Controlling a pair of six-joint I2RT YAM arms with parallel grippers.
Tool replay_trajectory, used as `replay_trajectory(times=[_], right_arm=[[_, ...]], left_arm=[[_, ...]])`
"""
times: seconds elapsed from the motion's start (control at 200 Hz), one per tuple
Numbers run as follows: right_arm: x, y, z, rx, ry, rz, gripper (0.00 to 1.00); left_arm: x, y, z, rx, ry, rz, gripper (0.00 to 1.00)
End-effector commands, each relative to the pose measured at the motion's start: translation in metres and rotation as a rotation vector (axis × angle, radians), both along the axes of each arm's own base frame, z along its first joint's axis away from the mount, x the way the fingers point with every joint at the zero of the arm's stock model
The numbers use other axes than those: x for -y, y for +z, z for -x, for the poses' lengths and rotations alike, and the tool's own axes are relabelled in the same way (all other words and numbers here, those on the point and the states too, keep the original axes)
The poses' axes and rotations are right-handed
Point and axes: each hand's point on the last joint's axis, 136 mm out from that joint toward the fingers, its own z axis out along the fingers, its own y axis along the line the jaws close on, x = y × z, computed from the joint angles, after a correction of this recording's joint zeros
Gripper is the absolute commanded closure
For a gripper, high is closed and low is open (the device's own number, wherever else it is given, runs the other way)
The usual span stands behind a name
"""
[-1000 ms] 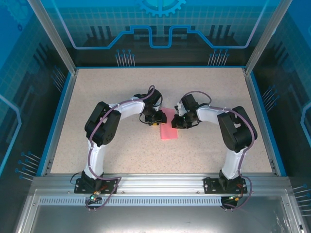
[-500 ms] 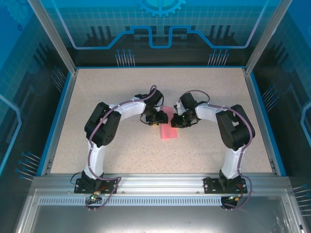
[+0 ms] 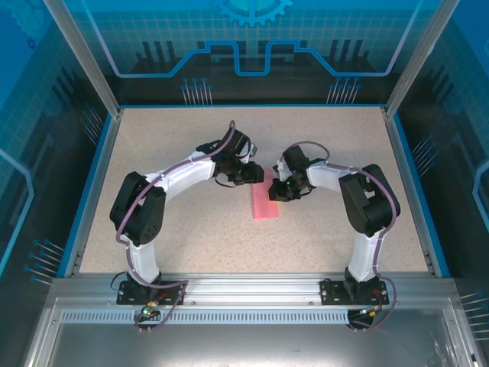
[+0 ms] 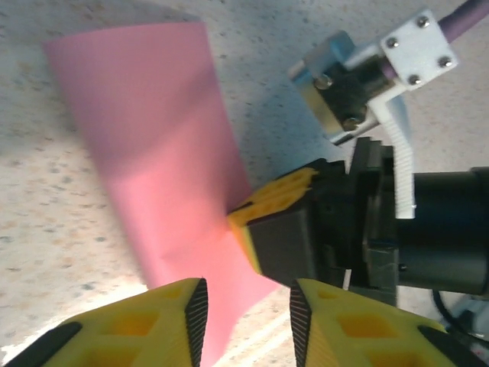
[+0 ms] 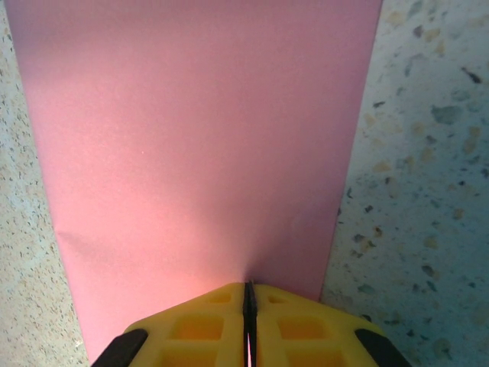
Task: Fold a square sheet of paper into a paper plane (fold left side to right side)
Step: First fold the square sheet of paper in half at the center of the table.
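**Pink sheet is lying mid-table while the right gripper is working at its right edge and the left one is hovering near it**

The square sheet of paper is lying flat near the middle of the speckled table, showing as a narrow pink rectangle with its long sides running from near to far. Both arms are reaching in toward it, one from each side.

The right gripper is sitting at the middle of the sheet's right edge. In the right wrist view its yellow fingers are nearly together, leaving nothing but a thin dark seam, so the jaws are almost closed. The pink surface is spreading out ahead of the tips. From the left wrist view, those nearly closed tips are resting on the paper's edge (pressing on top of it, as far as can be seen, not pinching it).

The left gripper is hovering just beyond the far left corner, close to its partner. In its own wrist view its jaws are standing apart, with a clear gap between the two yellow fingers. A corner of the sheet is showing in that gap; whether the fingers are touching it cannot be told.
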Motion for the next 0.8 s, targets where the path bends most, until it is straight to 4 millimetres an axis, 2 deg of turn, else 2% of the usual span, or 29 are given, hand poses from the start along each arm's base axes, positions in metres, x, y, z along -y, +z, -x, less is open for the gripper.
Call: replay_trajectory(times=[0.0, 0.225, 0.47, 0.63, 0.795], right_arm=[[0.010, -0.026, 0.022, -0.090, 0.021, 0.089, 0.89], [0.010, -0.026, 0.022, -0.090, 0.020, 0.093, 0.90], [0.011, -0.030, 0.025, -0.108, 0.026, 0.100, 0.90], [0.013, -0.034, 0.028, -0.125, 0.028, 0.106, 0.90], [0.013, -0.036, 0.031, -0.135, 0.034, 0.111, 0.90]], left_arm=[[0.015, -0.022, 0.008, -0.093, -0.036, 0.070, 0.66], [0.013, -0.061, 0.005, -0.152, -0.030, 0.010, 0.66], [-0.011, -0.099, 0.006, -0.184, 0.001, -0.114, 0.67], [-0.028, -0.110, 0.009, -0.198, 0.026, -0.149, 0.67], [-0.046, -0.105, 0.008, -0.185, 0.053, -0.162, 0.66]])
